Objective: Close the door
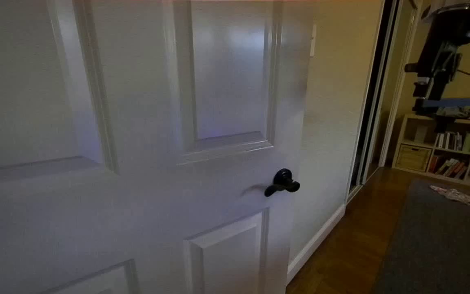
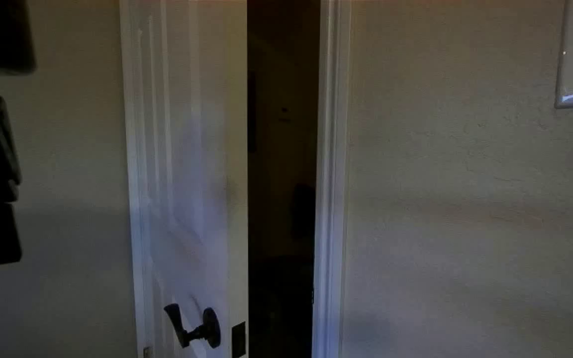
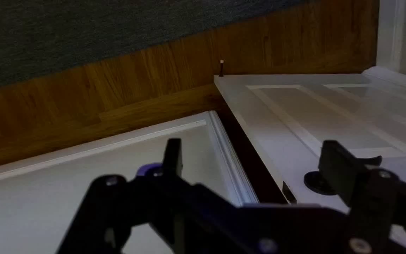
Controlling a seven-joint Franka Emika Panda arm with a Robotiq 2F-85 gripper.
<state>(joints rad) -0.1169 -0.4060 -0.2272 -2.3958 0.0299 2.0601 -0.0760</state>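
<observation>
Door [image 3: 330, 120] ajar beyond fingers [image 3: 340, 173] wide apart; handle [image 3: 315, 183] partly behind one

Both exterior views share the door [image 1: 141, 147] from nearby, the wrist view looking down.

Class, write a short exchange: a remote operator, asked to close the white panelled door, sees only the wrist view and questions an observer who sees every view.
Operator: In my wrist view, the end effector overlaps the black lever handle. Are they touching?
Observer: No, in one exterior view wall shows between them.
Operator: Is anything lying on the dark rug?
Observer: Yes, in an exterior view: a crumpled patterned cloth.
</observation>
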